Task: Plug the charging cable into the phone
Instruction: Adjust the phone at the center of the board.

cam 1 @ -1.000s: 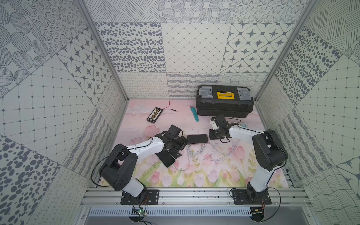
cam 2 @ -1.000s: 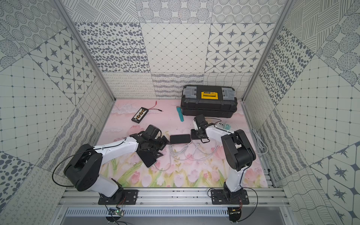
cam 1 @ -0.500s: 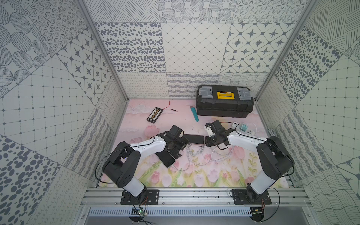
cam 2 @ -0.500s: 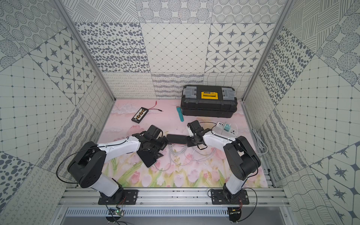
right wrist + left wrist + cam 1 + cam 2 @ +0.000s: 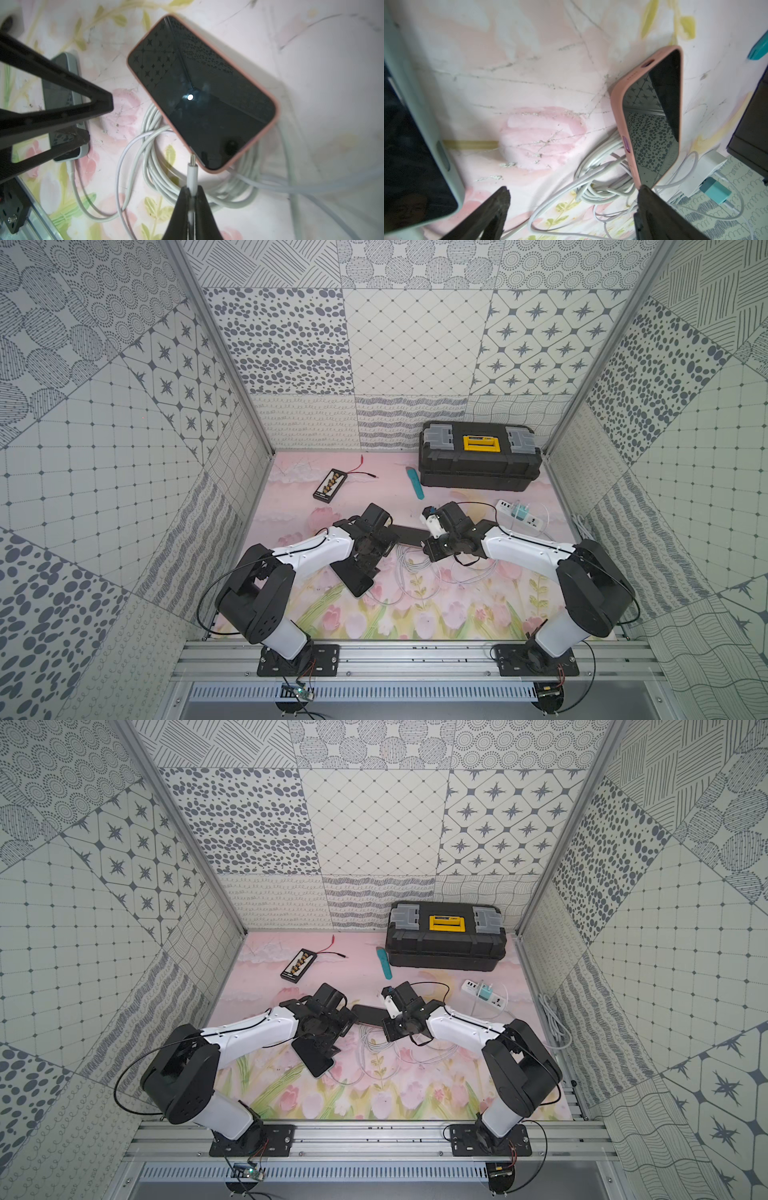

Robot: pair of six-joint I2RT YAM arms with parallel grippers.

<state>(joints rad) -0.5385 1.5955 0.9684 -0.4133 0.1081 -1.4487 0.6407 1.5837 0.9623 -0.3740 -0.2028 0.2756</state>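
One glossy pink-cased phone; left end effector gapes, right end effector pinches white plug.

In a top view the left arm's fingers and the right arm's fingers face each other low over the flowered surface. A dark phone lies between them, reaching both. The left pair is spread wide; the right pair is nearly closed. A second phone lies partly under the left fingers. The white charging cable coils just beside the right fingers. Beyond those fingers sit a power strip, a teal tool and a black toolbox.
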